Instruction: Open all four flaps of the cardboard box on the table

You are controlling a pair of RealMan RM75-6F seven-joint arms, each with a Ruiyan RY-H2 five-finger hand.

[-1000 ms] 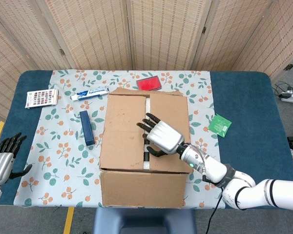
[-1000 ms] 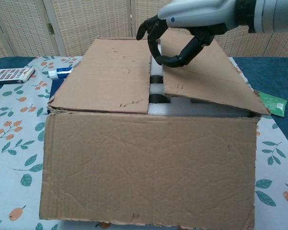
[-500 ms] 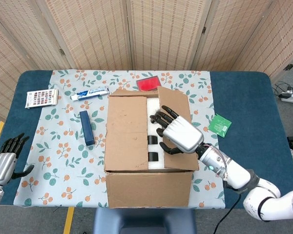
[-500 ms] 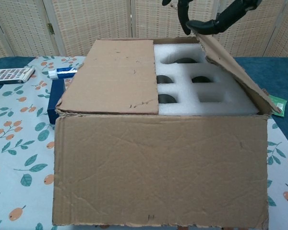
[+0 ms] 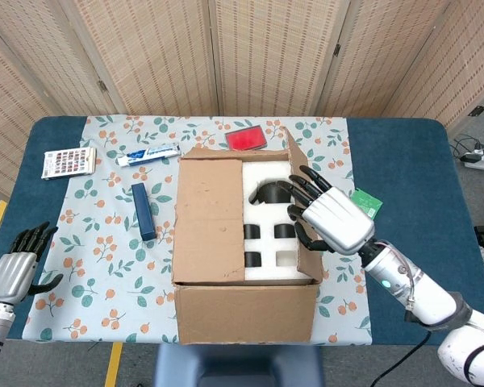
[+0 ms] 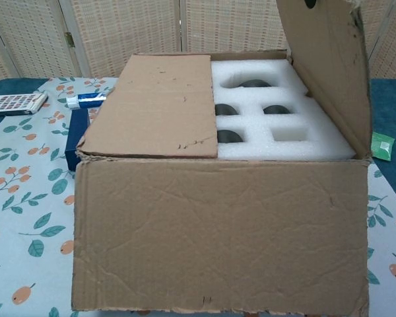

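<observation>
Staged indoor test setup, woven folding screens (image 5: pixel 266 56) behind the right hand (image 5: pixel 332 219), floral tablecloth (image 5: pixel 105 242), floor power strip (image 5: pixel 480 160) far beyond it

The raised right flap (image 6: pixel 330 63) walls off the cardboard box (image 5: pixel 246 310) on that side, the left flap (image 5: pixel 210 222) covers half the foam insert (image 6: pixel 270 125), whose exposed half is reachable from above.

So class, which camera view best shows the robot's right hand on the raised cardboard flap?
The head view: the right hand appears whole, fingers spread against the raised cardboard flap. The chest view shows the flap upright but hides almost all of the hand behind it.
</observation>
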